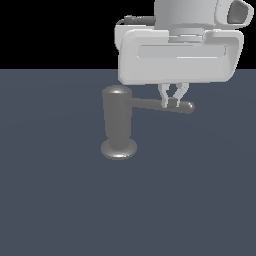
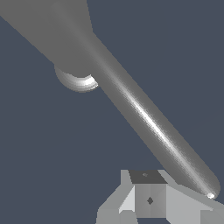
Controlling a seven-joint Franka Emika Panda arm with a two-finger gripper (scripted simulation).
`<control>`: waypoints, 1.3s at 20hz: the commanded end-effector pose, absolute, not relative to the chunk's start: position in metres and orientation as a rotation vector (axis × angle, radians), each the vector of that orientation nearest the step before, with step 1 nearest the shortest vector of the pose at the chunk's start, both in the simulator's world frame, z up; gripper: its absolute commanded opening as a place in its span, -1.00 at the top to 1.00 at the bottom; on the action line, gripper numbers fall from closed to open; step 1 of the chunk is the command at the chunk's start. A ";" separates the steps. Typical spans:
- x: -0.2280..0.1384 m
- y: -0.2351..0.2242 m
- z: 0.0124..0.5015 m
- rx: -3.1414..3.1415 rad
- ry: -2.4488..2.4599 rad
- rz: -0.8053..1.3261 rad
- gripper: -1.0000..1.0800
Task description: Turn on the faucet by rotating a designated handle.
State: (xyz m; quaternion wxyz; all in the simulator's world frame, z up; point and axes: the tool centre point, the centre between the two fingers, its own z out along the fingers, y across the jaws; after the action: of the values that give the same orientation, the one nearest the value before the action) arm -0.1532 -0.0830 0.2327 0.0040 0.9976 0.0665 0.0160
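The faucet (image 1: 117, 120) is a glossy grey upright cylinder with a domed top on a round flared base, standing on the dark floor. The handle (image 1: 162, 105) is a thin grey rod that projects from the cylinder's upper part toward the exterior view's right and ends in a rounded tip. My gripper (image 1: 171, 103) hangs from above with its fingers drawn together, tips at the handle's outer part. In the wrist view the handle (image 2: 148, 122) runs diagonally, and the closed gripper (image 2: 149, 199) lies right beside it near its tip. Nothing is between the jaws.
The faucet stands on a flat dark blue-grey floor (image 1: 60, 200). The white hand and wrist of the arm (image 1: 180, 55) hang above and to the exterior view's right of the cylinder.
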 end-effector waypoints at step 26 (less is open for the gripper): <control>-0.077 -0.136 0.225 3.132 0.183 0.023 1.00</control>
State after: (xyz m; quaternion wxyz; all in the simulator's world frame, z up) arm -0.0807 -0.1349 0.2328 0.0032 0.9983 0.0573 0.0136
